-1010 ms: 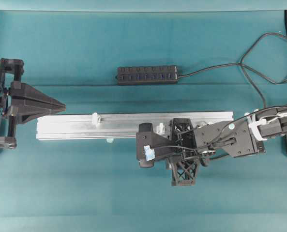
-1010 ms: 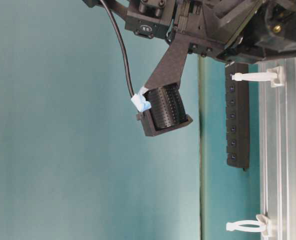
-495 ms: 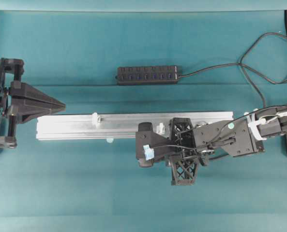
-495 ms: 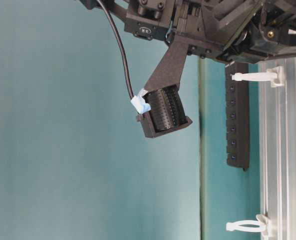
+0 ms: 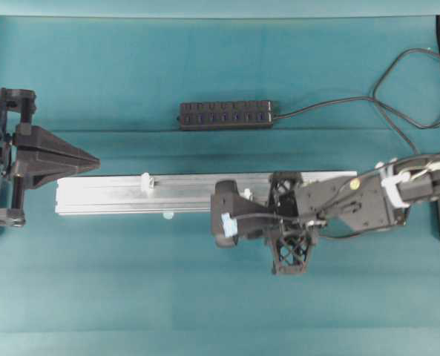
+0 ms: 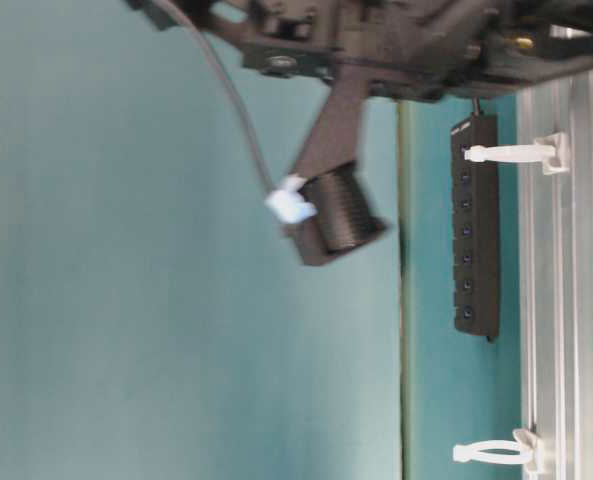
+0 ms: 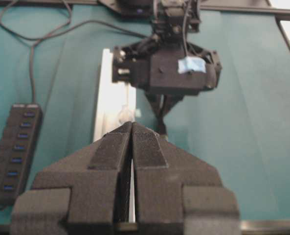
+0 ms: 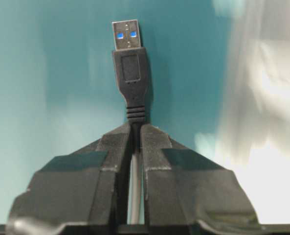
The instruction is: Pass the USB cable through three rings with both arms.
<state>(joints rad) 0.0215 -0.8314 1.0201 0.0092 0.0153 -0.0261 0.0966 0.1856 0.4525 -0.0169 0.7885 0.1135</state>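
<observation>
My right gripper [image 8: 136, 128] is shut on the USB cable, just behind its black plug [image 8: 130, 63]. The plug's metal tip points ahead over the teal cloth, left of the blurred rail [image 8: 262, 98]. From overhead the right arm [image 5: 353, 204] lies over the rail's right half, and its wrist camera [image 5: 225, 219] hides the fingertips. One white ring [image 5: 145, 180] stands on the rail; another ring [image 5: 245, 194] peeks out beside the right wrist. Two rings [image 6: 511, 153] [image 6: 491, 452] show at table level. My left gripper [image 5: 95, 160] [image 7: 132, 126] is shut and empty, off the rail's left end.
The silver rail [image 5: 116, 194] runs across the middle of the table. A black multi-port hub [image 5: 225, 116] lies behind it, with its cord looping off to the right [image 5: 398, 67]. Black frame posts stand at both side edges.
The right arm has shifted slightly toward the rail and its wrist has turned; it blurs in the table-level view. The left arm has not moved.
</observation>
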